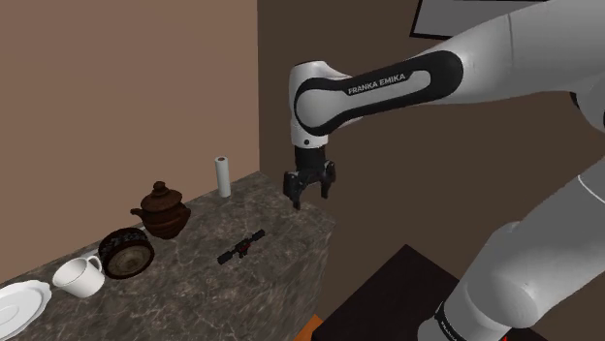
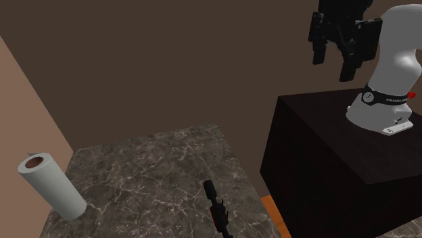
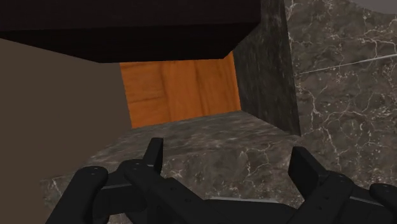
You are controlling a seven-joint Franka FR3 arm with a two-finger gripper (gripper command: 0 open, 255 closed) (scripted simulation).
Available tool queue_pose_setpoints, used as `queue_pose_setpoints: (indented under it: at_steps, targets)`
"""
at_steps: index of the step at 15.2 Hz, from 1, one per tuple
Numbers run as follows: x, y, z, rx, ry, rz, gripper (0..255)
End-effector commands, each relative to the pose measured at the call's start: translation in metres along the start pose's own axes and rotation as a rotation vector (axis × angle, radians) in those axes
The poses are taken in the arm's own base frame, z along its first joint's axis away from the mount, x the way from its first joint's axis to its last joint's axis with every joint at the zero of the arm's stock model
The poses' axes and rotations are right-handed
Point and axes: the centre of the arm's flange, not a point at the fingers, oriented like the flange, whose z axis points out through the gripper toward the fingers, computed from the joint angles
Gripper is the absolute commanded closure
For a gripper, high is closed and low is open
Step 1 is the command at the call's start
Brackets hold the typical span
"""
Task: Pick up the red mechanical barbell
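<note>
A small dark barbell with red touches (image 1: 241, 247) lies on the dark marble counter (image 1: 194, 291), near the counter's middle. In the second exterior view the barbell (image 2: 217, 209) lies close to the counter's near edge. My black gripper (image 1: 309, 194) hangs open above the counter's far corner, well up and to the shoulder view's right of the barbell, with nothing between its fingers. Seen from the second exterior view, the gripper (image 2: 336, 64) floats high above the dark stand (image 2: 324, 149). In the wrist view the two fingers (image 3: 153, 156) stand wide apart over the counter's corner (image 3: 216, 140).
A white paper roll (image 1: 223, 176) stands at the counter's back by the wall. A brown teapot (image 1: 161, 210), a round dark pot (image 1: 127, 251), a white cup (image 1: 79, 276) and a white plate (image 1: 19, 305) line the shoulder view's left. Orange floor (image 3: 181, 89) shows between counter and stand.
</note>
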Motion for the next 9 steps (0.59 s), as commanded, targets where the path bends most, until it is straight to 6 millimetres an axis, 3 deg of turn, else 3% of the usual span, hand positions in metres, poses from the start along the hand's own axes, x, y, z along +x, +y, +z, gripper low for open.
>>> queue_pose_setpoints:
  at_steps: [1,9]
  targets:
    - [0.02,-0.014,0.014,-0.001,-0.017,0.047,0]
    - [0.106,-0.059,0.073,-0.007,-0.082,0.221,0]
